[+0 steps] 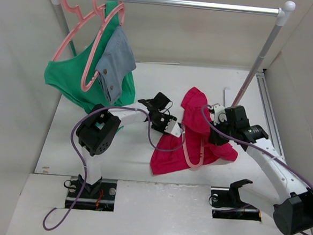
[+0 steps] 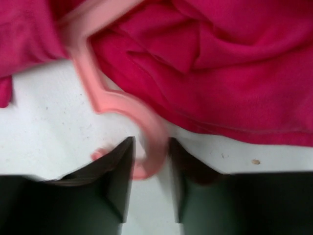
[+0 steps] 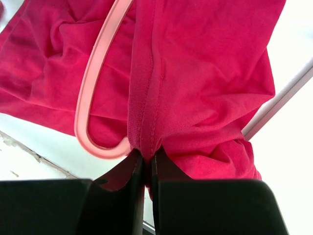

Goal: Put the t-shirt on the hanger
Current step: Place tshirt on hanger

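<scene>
The white table fills most of the top view. Over its far side stands a metal clothes rack with one long bar. From the left end of this bar hangs a green garment, and in front of it a smaller grey-blue garment; each is on a pink hanger.

The t-shirt lies crumpled on the table, a little right of the middle, between the two arms and near the right leg of the rack. Its upper part is bunched and seems raised, while its lower part is spread on the table surface.

The hanger is at the left and near edge of the t-shirt. Its frame lies against the red cloth, but I cannot tell if it is inside the cloth or on top of it; its curled hook comes out over the bare table.

The left gripper is low at this hook. Its fingers stand apart, one on each side of the curl; the view is blurred and I cannot tell if they touch it.

The right gripper is clenched on a seamed fold of the t-shirt, and the cloth comes up from between the two fingers. A rounded corner of the hanger is just beside this fold.
</scene>
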Controlling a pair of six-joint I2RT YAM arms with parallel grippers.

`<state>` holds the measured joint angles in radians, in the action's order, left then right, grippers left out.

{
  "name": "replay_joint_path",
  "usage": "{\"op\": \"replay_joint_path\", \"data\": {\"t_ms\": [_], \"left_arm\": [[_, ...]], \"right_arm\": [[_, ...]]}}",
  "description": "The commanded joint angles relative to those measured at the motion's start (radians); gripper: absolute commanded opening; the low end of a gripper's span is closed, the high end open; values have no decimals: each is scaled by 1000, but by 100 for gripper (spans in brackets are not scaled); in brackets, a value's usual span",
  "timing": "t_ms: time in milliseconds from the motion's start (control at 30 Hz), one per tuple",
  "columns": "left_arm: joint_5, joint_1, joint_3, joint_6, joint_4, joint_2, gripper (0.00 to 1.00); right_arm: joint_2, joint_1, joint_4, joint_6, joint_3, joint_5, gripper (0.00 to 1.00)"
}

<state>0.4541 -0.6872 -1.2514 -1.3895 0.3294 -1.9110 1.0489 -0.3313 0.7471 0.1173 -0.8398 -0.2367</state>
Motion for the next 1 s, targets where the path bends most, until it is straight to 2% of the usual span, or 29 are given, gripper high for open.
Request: {"op": "replay_joint_path", "data": {"t_ms": [0,100,133,167,300,367,533,567,600,667,700,767,900,967], "left_arm": [[-144,-18,82,-31,-30,-14,26],[-195,-40,124,-45,-58,-14,17],[-204,-49,124,-45,-67,-14,6],[-213,-49,138,-45,-91,-14,0],[-198,-49,81,127,-130,-14,0],[-174,-28,25,234,-86,-2,0],[-178,6,-189,340,116,44,0],[-189,6,-204,340,137,64,0],[-189,6,-215,349,160,75,0],[-189,6,-230,359,232,93,0],[-189,6,-241,359,250,108,0],[-198,-3,-229,368,276,124,0],[-223,-23,-187,368,277,165,0],[-223,-23,-178,380,277,174,0]], "right_arm": [[-10,8,-31,18,-36,-10,0],[-20,8,-31,18,-36,-10,0],[-20,8,-31,18,-36,-10,0],[-30,8,-31,18,-36,-10,0],[-40,8,-31,18,-36,-10,0],[-50,8,-31,18,-36,-10,0],[-61,8,-22,18,-36,-39,2],[-46,-1,-22,18,-36,-39,11],[-30,-2,-32,18,-27,-39,43],[-30,-47,-66,18,-27,-52,63],[-30,-66,-83,18,-27,-52,81],[-52,-107,-126,18,-39,-21,100],[-70,-247,-241,64,-88,54,100],[-37,-278,-310,78,-88,79,100]]}}
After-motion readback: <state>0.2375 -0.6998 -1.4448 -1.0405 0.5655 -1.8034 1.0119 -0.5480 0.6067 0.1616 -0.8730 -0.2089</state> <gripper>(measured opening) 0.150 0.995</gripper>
